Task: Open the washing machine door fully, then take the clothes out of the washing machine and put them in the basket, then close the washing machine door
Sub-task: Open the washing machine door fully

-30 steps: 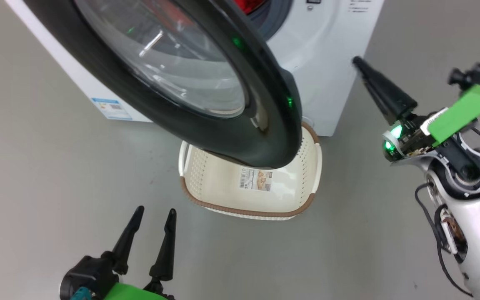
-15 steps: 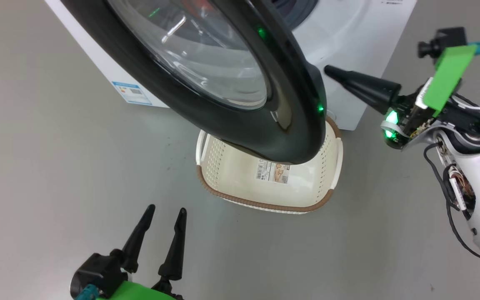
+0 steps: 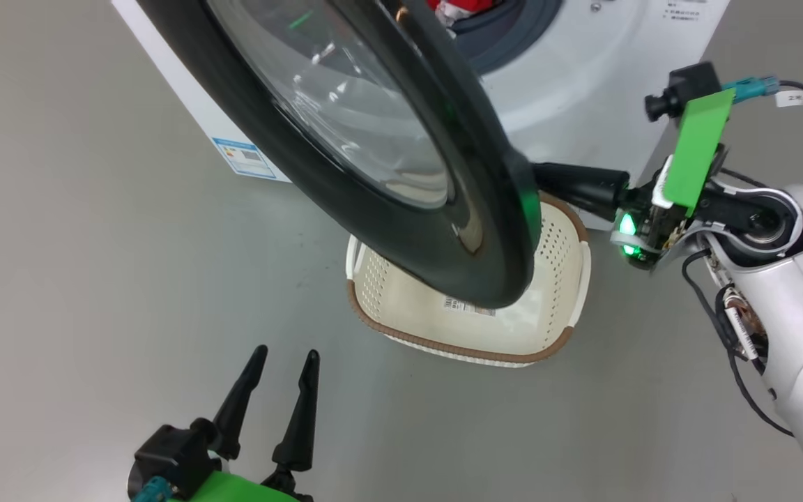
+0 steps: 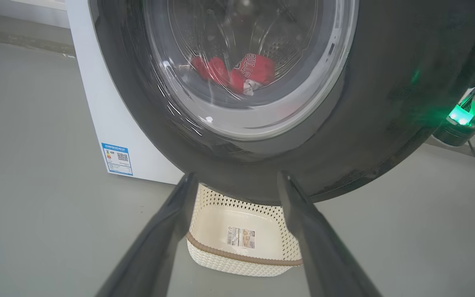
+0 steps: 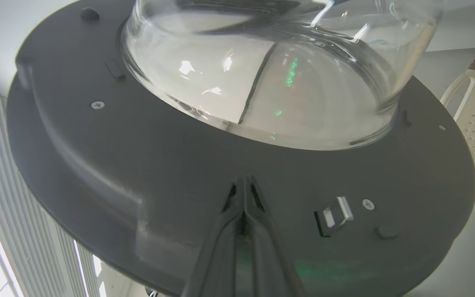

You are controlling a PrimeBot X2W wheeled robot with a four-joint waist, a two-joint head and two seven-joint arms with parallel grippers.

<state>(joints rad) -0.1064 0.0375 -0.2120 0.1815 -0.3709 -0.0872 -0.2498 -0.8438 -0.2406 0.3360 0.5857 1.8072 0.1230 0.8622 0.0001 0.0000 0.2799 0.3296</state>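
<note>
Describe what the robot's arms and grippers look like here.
Both the left gripper and right gripper have two long, tapering black fingers. Each wrist carries a green plate; the right also shows a black camera, teal connector, green light, loose black cables and a white forearm.

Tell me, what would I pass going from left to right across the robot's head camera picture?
left gripper → basket → right gripper → green plate on its wrist → pale right forearm. The washing machine door stretches across too much of the picture to place.
</note>
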